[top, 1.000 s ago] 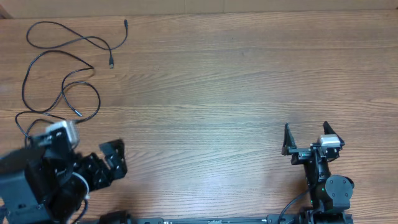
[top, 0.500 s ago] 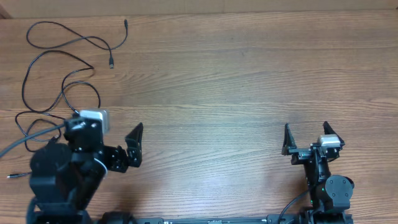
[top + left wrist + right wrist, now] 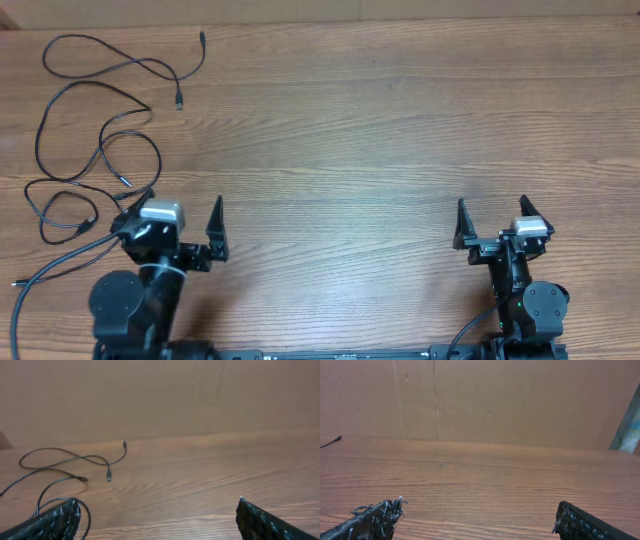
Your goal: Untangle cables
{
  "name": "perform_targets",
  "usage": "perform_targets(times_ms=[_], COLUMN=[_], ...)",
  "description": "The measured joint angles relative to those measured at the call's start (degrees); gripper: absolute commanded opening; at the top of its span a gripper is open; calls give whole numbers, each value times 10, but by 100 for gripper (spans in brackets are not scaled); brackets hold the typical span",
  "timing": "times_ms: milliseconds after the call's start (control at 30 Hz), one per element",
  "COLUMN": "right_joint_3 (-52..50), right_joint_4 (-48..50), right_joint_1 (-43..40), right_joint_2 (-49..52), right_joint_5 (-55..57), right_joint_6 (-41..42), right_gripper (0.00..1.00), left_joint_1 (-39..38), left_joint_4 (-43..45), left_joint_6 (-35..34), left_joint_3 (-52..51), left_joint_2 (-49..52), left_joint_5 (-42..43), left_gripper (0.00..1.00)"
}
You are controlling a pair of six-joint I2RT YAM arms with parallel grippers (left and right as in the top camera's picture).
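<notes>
1. From overhead: the cables (image 3: pixel 102 150) lay in loose, overlapping black loops at the far-left corner of the bench (image 3: pixel 350 150). My left claw (image 3: pixel 184 197) sat just near-side of them, jaws spread and released, holding nothing. My right claw (image 3: pixel 491 203) was well apart on the right, equally released and bare.
2. Left wrist: my left claw (image 3: pixel 158 501) gaped wide over wood grain, with the cables (image 3: pixel 82 479) curling ahead to the left, one strand passing by my left finger.
3. Right wrist: my right claw (image 3: pixel 480 504) stood spread over bare bench (image 3: pixel 485 470); only a cable tip (image 3: pixel 335 440) peeked in at the far left.
</notes>
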Motion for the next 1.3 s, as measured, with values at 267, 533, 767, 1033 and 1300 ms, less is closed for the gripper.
perform_targets(times_ms=[267, 533, 767, 1033, 1300], right_joint_3=[0, 0, 0, 0, 0], right_joint_4=[0, 0, 0, 0, 0], right_joint_1=[0, 0, 0, 0, 0], right_joint_2=[0, 0, 0, 0, 0], right_joint_5=[0, 0, 0, 0, 0], right_joint_6=[0, 0, 0, 0, 0], right_gripper=[100, 100, 100, 100, 100], left_joint_1=[1, 9, 9, 9, 9], left_joint_4=[60, 74, 88, 144, 238], left_joint_6=[21, 24, 24, 24, 24], left_joint_3=[-90, -147, -171, -216, -267], left_joint_2=[-65, -129, -163, -191, -191], left_joint_5=[-51, -101, -131, -142, -145], left_gripper=[100, 100, 100, 100, 100])
